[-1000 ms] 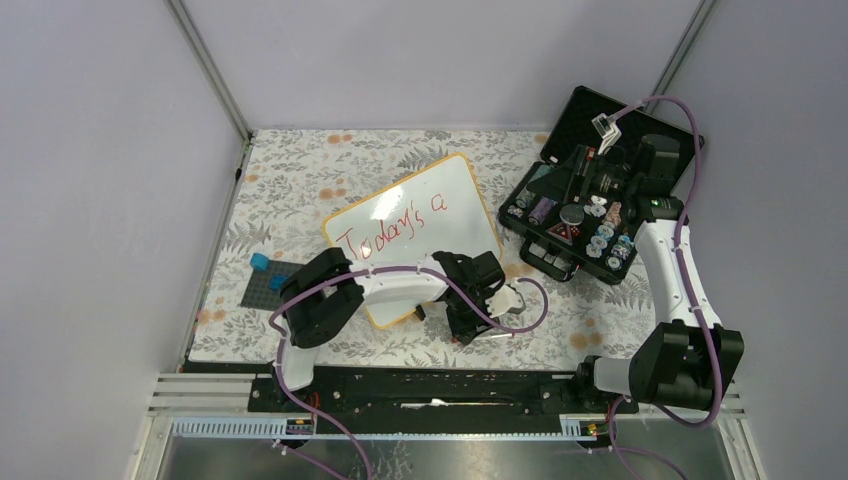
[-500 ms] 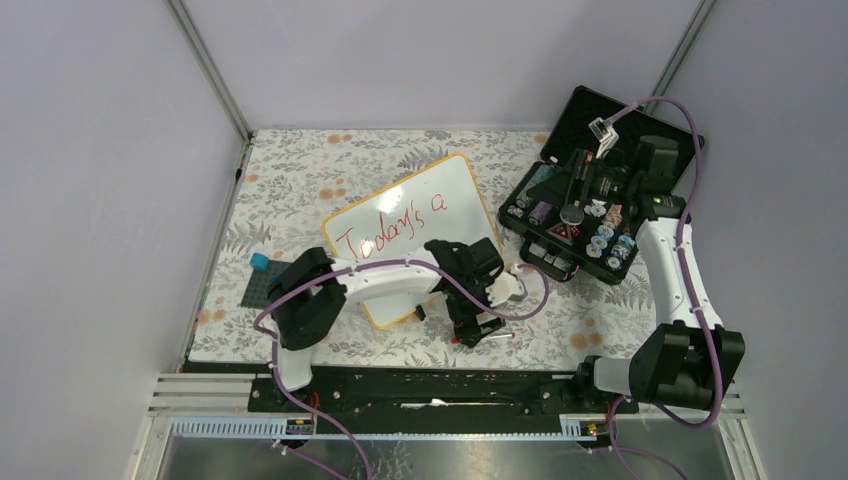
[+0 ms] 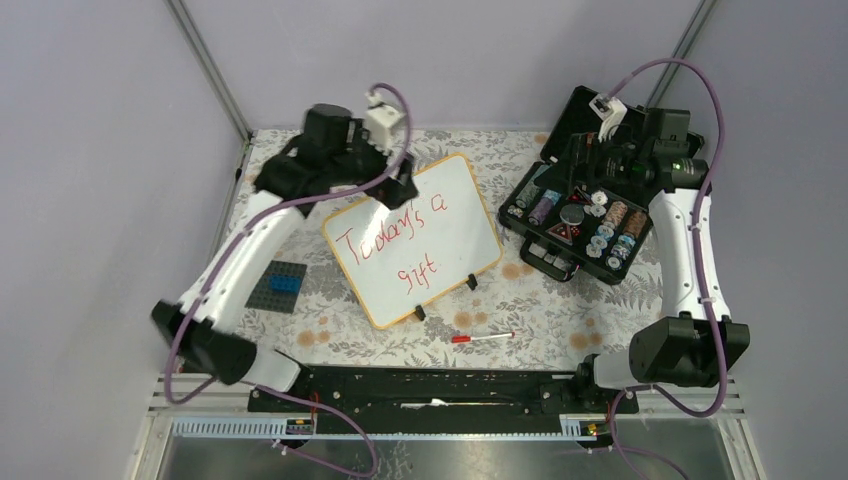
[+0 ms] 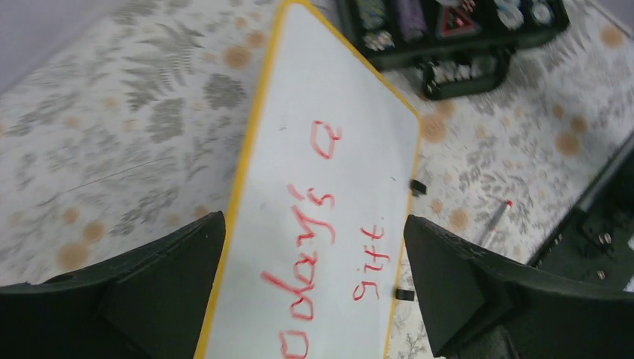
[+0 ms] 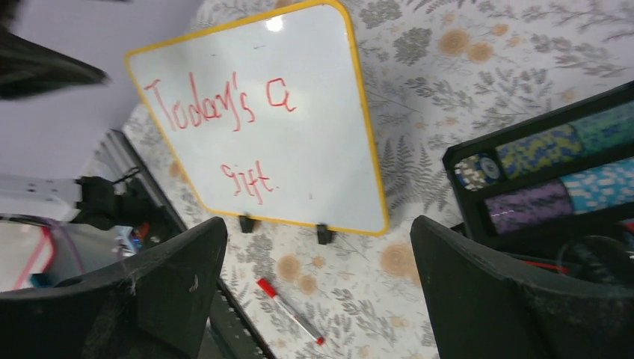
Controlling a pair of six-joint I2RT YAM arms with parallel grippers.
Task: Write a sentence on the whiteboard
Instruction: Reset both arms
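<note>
The whiteboard (image 3: 455, 195) lies tilted in the middle of the flowered table, with a yellow rim and black clip feet. The sentence (image 3: 393, 228) reads "Today's a" with "gift" under it, in red. It also shows on the whiteboard (image 4: 336, 97) as the sentence (image 4: 318, 224), and on the whiteboard (image 5: 321, 142) as the sentence (image 5: 217, 105). A red-capped marker (image 3: 482, 338) lies loose on the table in front of the board, also visible as the marker (image 5: 290, 310). My left gripper (image 3: 393, 185) hangs raised over the middle of the board's far edge, open and holding nothing. My right gripper (image 3: 592, 165) is up over the black case, open and holding nothing.
An open black case (image 3: 560, 262) with rows of poker chips sits at the right. A grey studded plate (image 3: 262, 292) with a blue brick (image 3: 283, 283) lies at the left. Metal rails run along the near edge.
My left gripper opened and let go of the marker, which now lies on the table. The left arm then rose from the front of the board to the middle of its far edge, uncovering "gift".
</note>
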